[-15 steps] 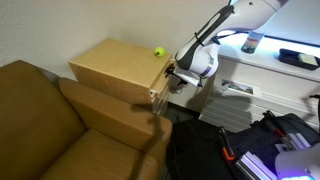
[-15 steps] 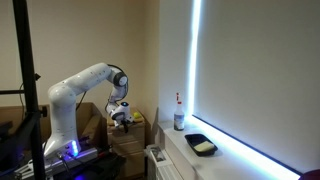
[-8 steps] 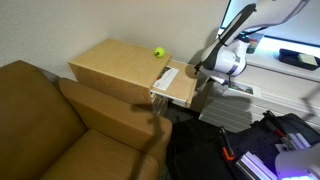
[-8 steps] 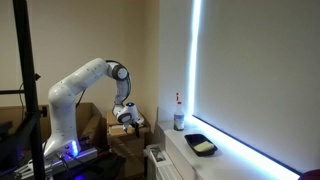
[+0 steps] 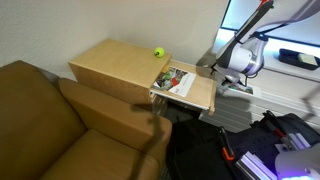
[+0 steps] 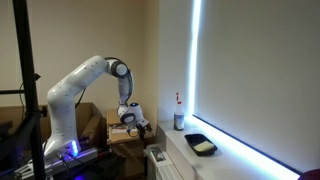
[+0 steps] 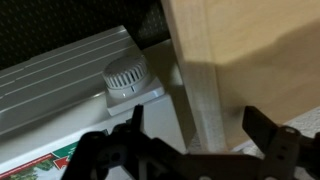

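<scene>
A light wooden cabinet (image 5: 112, 62) stands beside a brown sofa, with a yellow-green ball (image 5: 158, 52) on its top. Its drawer (image 5: 196, 93) is pulled far out, and colourful printed items (image 5: 176, 79) lie inside. My gripper (image 5: 222, 70) is at the drawer's front panel, also seen in an exterior view (image 6: 140, 125). In the wrist view the gripper (image 7: 192, 115) stands open, its two black fingers straddling the edge of the wooden panel (image 7: 205, 100) with space on both sides. Whether a finger touches the wood I cannot tell.
A brown sofa (image 5: 45, 120) fills the near left. A white radiator (image 7: 60, 70) with a round dial (image 7: 126, 76) lies close behind the drawer front. On the window sill stand a bottle (image 6: 179, 118) and a black tray (image 6: 201, 145). Dark bags (image 5: 220, 150) lie on the floor.
The drawer has slid out of the cabinet, showing its contents. My gripper has moved with the drawer front away from the cabinet toward the radiator.
</scene>
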Controlling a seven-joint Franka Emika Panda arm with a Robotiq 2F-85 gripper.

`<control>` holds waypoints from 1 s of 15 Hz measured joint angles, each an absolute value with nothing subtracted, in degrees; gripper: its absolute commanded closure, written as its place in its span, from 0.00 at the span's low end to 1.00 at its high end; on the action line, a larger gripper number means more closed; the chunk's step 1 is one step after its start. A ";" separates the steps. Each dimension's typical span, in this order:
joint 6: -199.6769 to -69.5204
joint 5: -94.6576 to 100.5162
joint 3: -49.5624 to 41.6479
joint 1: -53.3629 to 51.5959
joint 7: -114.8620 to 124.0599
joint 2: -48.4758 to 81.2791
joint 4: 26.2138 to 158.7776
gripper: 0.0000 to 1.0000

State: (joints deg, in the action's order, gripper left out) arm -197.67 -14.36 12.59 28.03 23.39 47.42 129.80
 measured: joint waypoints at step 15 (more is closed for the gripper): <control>-198.00 4.82 35.77 33.85 25.36 20.88 134.22 0.00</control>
